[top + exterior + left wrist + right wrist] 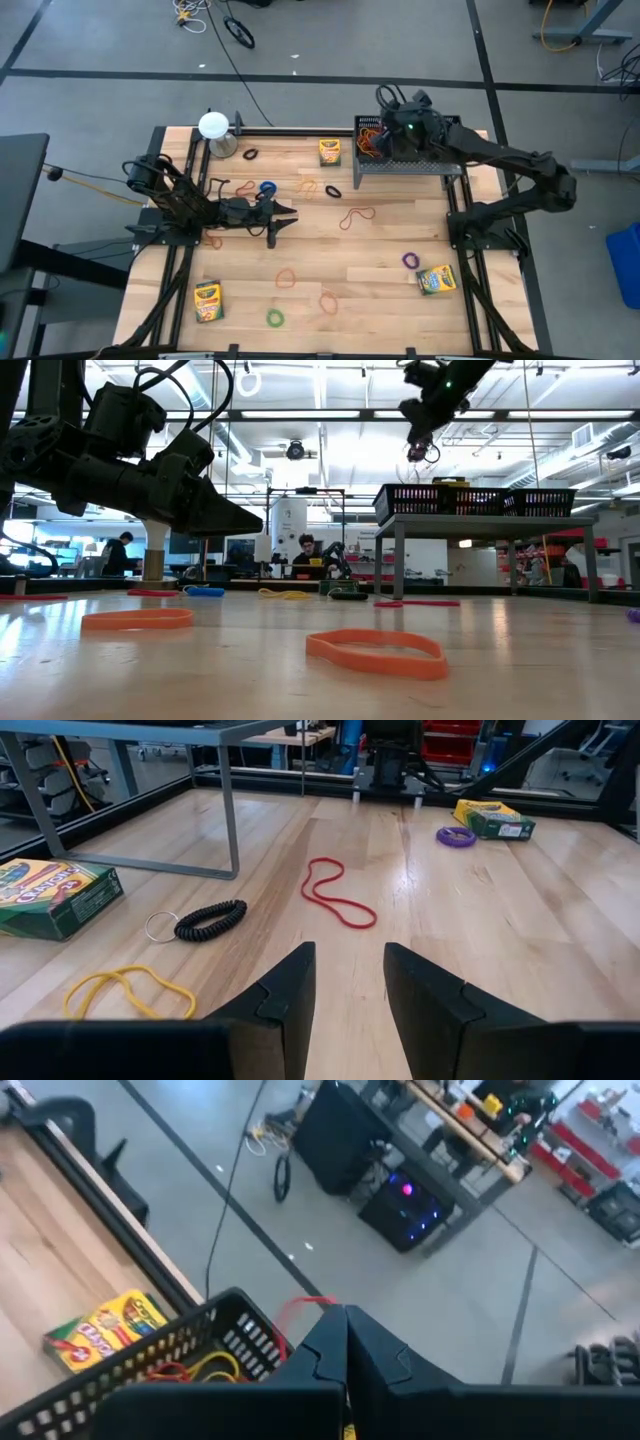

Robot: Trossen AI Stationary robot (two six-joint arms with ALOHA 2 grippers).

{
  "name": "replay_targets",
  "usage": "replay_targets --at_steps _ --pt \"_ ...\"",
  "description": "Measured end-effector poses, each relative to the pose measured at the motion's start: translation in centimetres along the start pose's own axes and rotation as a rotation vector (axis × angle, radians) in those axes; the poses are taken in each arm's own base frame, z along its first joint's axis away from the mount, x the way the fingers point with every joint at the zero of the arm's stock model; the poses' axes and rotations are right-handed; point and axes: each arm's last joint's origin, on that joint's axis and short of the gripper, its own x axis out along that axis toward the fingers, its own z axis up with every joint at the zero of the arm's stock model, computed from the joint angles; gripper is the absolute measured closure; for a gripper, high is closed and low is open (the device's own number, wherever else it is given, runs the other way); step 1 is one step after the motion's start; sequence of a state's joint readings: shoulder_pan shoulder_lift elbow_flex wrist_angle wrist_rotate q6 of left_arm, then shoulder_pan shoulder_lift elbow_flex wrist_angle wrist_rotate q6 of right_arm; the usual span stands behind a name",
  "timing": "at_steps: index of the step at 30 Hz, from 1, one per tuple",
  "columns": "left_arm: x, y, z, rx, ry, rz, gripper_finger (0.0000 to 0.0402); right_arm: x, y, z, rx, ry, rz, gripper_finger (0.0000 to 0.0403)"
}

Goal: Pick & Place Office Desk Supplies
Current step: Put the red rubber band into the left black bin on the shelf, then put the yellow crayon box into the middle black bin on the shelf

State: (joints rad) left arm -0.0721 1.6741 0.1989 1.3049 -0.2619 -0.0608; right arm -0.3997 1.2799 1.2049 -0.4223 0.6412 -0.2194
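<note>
1. The left hand (283, 216) hangs low over the middle of the desk (390, 240), its fingers (290, 990) partly apart with nothing between them and bare wood below.
2. The right hand (385, 135) is raised over the mesh rack (405, 165) at the desk's far right; its fingers (345, 1350) are pressed together, and whether they pinch anything cannot be told.
3. Ahead of the left hand lies a red band (335, 895), clear of the fingers; nearer its side are a black coil (210, 920) on a ring and a yellow band (125, 992).
4. Crayon boxes: one at the far edge beside the rack (330, 152), one at the near left (208, 300), one at the near right (437, 280) with a purple band (410, 260) just beside it.
5. Other loops are scattered: a blue one (267, 187), a green one (275, 318), orange ones (286, 278) near the front.
6. The rack already holds red and yellow bands (200, 1370), seen best from the right wrist.
7. A white round-topped object (213, 125) stands at the far left corner.
8. The low view alone shows people seated in the room behind.
</note>
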Motion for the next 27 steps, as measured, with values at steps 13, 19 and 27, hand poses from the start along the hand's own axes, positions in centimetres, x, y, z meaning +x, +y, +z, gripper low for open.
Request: replay_targets --at_steps 13,19,27 --pt "0.0 0.0 0.0 0.0 0.0 0.0 0.0271 1.5 0.7 -0.6 0.056 0.059 0.047 0.0378" --pt "0.0 0.0 0.0 0.0 0.0 0.0 0.0271 1.6 1.0 -1.1 0.096 0.103 0.065 0.0303" --pt "0.0 0.0 0.0 0.0 0.0 0.0 0.0271 -0.1 1.1 -1.5 0.099 0.13 0.135 0.0251"
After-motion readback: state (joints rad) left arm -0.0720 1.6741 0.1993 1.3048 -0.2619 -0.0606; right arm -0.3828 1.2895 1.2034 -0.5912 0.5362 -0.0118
